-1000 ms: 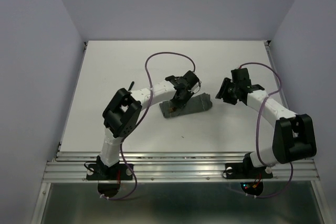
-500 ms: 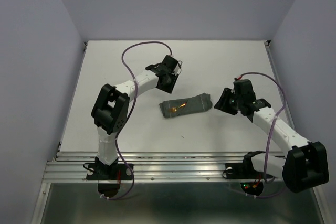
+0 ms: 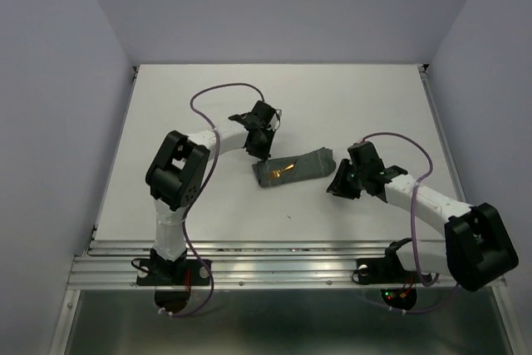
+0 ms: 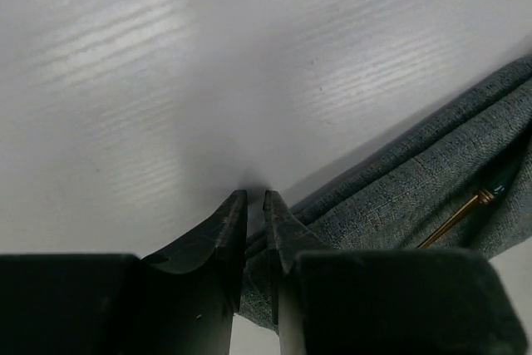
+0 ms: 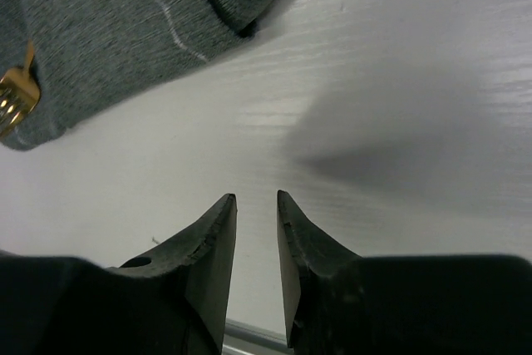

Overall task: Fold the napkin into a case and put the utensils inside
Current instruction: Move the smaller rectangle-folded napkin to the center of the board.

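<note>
On the bench (image 3: 191, 205), the case (image 3: 309, 164) holds gold utensils (image 3: 285, 170). Left pincer (image 4: 255, 199) and right pincer (image 5: 256, 199) flank it, narrowly parted, empty.

Left arm (image 3: 218, 135), right arm (image 3: 420, 197) — white links, black joints, purple cables (image 3: 220, 86); black tapered fingers (image 5: 208, 263).

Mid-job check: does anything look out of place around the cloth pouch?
Only one thing: a gold fork shows uncovered in the fold of the pouch, near its left end, not fully tucked in. The pouch lies slanted but looks intact; nothing spilled.
</note>
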Controlling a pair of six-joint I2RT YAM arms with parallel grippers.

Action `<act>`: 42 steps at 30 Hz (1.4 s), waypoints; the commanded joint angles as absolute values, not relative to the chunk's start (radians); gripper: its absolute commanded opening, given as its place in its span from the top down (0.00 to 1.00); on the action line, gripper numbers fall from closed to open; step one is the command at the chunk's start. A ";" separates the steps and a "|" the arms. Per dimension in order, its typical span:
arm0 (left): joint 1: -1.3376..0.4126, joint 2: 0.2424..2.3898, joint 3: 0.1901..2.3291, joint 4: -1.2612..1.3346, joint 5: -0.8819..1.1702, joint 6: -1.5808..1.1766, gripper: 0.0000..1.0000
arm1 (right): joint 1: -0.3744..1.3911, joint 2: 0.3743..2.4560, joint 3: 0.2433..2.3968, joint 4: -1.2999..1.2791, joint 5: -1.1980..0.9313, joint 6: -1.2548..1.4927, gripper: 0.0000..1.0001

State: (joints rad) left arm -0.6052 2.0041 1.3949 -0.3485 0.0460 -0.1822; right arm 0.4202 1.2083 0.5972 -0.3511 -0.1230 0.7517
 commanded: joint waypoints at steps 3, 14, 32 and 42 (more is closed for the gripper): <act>-0.617 1.890 1.215 -0.311 0.198 -0.268 0.76 | 0.425 1.382 0.675 -0.258 -0.045 0.781 0.69; -0.707 1.701 1.068 -0.330 0.150 -0.379 0.72 | 0.416 1.652 0.920 -0.253 0.041 0.701 0.67; -0.859 1.784 1.380 -0.552 -0.078 -0.492 0.64 | 0.383 1.439 0.796 -0.324 0.077 0.684 0.64; -0.930 1.904 1.468 -0.552 -0.058 -0.483 0.63 | 0.383 1.332 0.747 -0.379 0.075 0.681 0.61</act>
